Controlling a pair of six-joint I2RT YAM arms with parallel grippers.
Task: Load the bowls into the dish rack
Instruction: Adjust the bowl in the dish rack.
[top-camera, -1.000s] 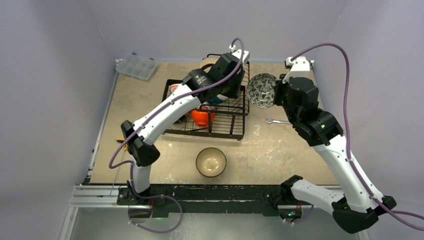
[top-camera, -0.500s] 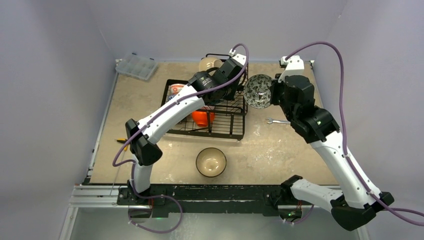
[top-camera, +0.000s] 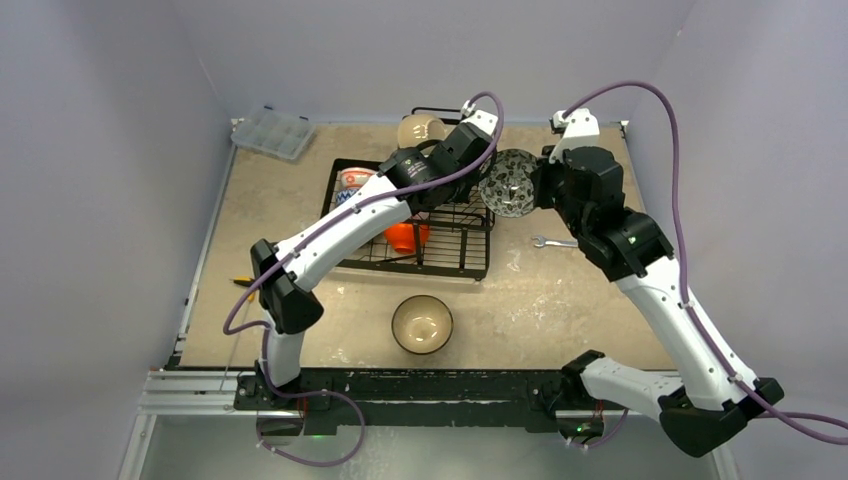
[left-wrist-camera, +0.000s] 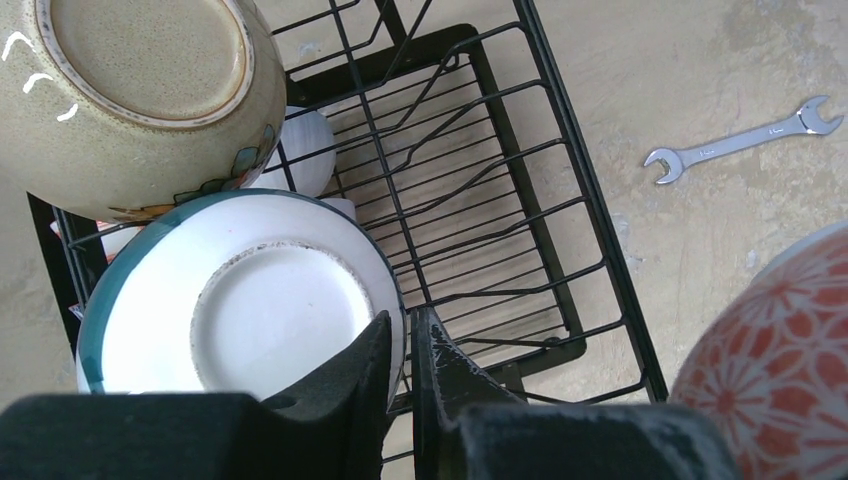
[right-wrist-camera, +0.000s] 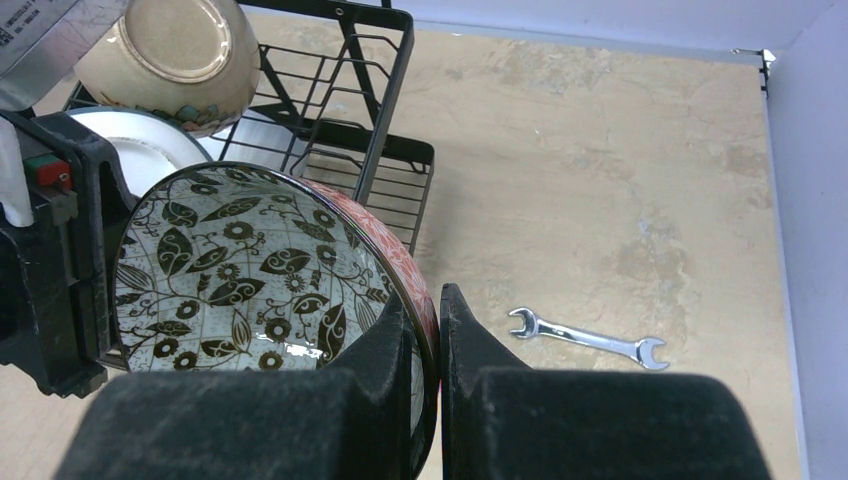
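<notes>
In the left wrist view my left gripper (left-wrist-camera: 408, 318) is empty and nearly shut above an upside-down white bowl with a teal rim (left-wrist-camera: 250, 300), resting on the black dish rack (left-wrist-camera: 560, 200). A tan bowl (left-wrist-camera: 140, 90) sits tilted on the rack's raised tier, just beyond it. My right gripper (right-wrist-camera: 437, 295) is shut on the rim of a red floral bowl with a black leaf pattern inside (right-wrist-camera: 240, 270). It hangs at the rack's right edge (top-camera: 505, 183), close to the left wrist. An orange bowl (top-camera: 405, 236) stands in the rack. A tan-rimmed bowl (top-camera: 422, 324) sits upright on the table in front.
A silver wrench (top-camera: 555, 242) lies on the table right of the rack. A clear compartment box (top-camera: 273, 132) stands at the back left corner. A red and white bowl (top-camera: 355, 178) rests at the rack's left end. Walls enclose the table on three sides.
My right arm has carried the floral bowl left, up to the rack's right edge. My left wrist has shifted slightly left over the rack, and its jaws have narrowed.
</notes>
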